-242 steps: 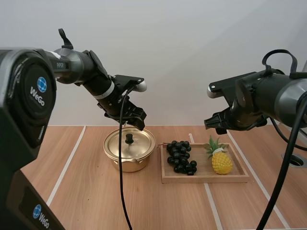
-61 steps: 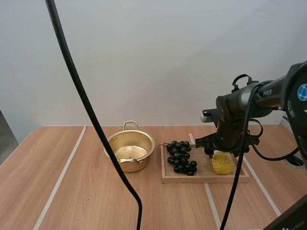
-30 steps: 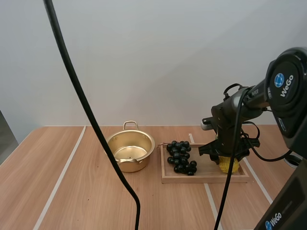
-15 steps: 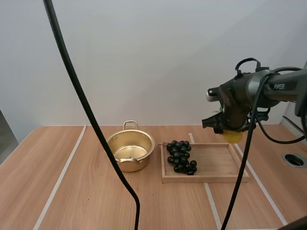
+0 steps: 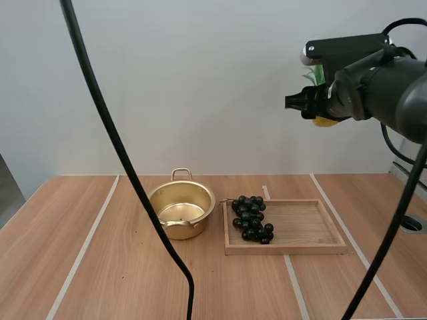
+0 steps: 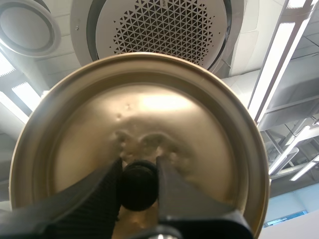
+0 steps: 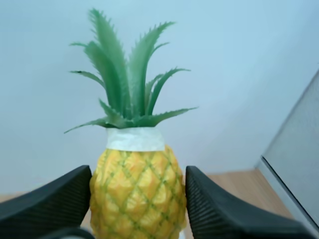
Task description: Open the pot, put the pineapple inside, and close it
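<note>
High view: my right tool [image 5: 313, 103] is clamped on the pineapple [image 5: 325, 121], high at right, well above the wooden tray [image 5: 313, 248]. Golden pot [image 5: 180, 230] is open, left of the tray. Left tool [image 6: 138, 184] pinches the lid [image 6: 149, 114] by its knob [image 6: 138, 189]. Plan: traverse left clear of the grapes [image 5: 250, 217], centre over the pot, release low.

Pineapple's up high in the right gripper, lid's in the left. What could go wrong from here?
1. The right gripper holds the pineapple high above the table; a slip could drop it outside the pot, perhaps onto the grapes.
2. The left gripper pinches the lid only by its small knob; the lid might swing or twist loose.
</note>
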Motion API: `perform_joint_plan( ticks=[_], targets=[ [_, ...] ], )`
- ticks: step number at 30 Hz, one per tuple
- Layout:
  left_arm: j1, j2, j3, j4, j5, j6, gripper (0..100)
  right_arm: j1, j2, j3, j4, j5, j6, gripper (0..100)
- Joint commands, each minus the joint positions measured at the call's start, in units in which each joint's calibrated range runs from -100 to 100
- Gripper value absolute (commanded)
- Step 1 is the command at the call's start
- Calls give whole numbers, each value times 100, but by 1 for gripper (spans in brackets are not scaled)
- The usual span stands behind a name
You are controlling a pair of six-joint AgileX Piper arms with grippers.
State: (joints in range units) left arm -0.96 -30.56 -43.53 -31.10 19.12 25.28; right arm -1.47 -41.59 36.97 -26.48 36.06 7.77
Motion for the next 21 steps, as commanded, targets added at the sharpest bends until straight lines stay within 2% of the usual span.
perform_joint_plan(
  ticks=[1, 12, 15, 17, 21],
  targets=[
    [10, 19, -37, 12, 51, 22, 0, -22, -324, -62, 297, -686, 7, 0],
    [10, 19, -37, 49, 190, 61, 0, -22, -463, -62, 387, -1128, 7, 0],
    [10, 19, -37, 49, 190, 155, 0, 23, -463, -62, 602, -1331, -29, 0],
    [10, 19, -37, 49, 212, 148, 0, 166, -463, -62, 692, -1488, -236, 0],
    [10, 19, -37, 49, 309, 157, 0, 530, -338, -62, 1221, -1613, -1064, 0]
  ],
)
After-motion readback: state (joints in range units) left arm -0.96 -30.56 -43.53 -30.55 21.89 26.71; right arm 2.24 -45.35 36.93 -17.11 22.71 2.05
